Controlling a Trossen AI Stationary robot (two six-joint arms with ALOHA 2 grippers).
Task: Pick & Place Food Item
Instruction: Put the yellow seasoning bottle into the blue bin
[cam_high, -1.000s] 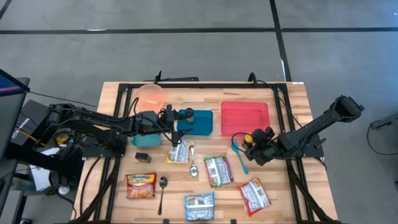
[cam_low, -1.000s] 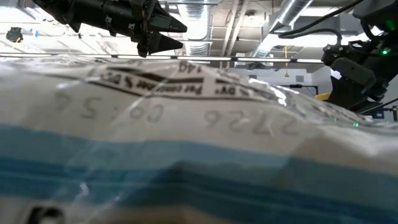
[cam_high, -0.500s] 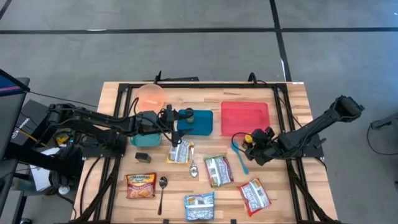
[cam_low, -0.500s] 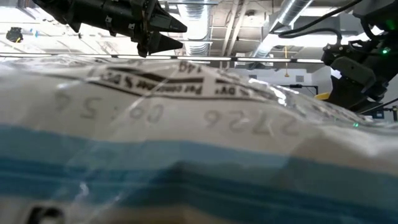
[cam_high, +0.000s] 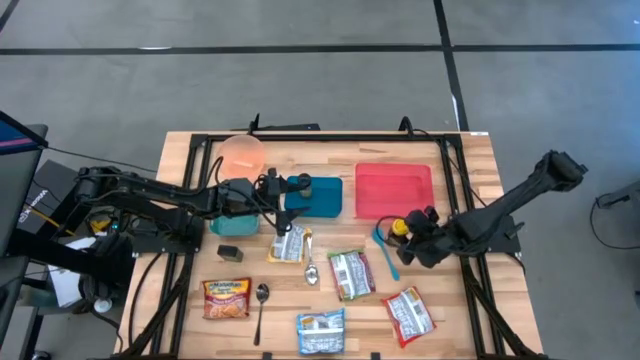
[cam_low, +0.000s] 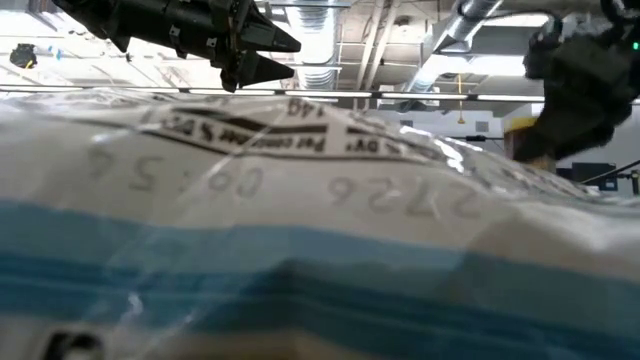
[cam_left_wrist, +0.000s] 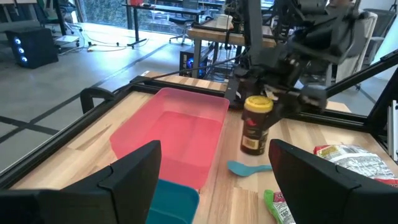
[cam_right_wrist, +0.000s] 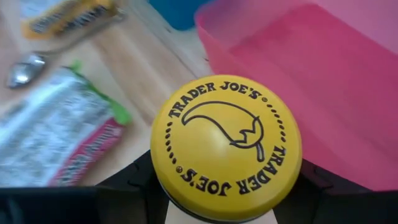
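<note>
Right gripper (cam_high: 405, 233), jaws clenched on the jar (cam_left_wrist: 255, 125), which is upright just beside the red tray's (cam_high: 393, 190) near corner, above the blue spoon (cam_left_wrist: 247, 167). To place it well, carry the jar level over the tray rim, then lower before releasing. Left gripper (cam_high: 285, 208) waits over the teal tray (cam_high: 322, 195), jaws spread. A packet (cam_low: 300, 250) fills the low view, hiding the surface; contact at the jar body is hidden.
</note>
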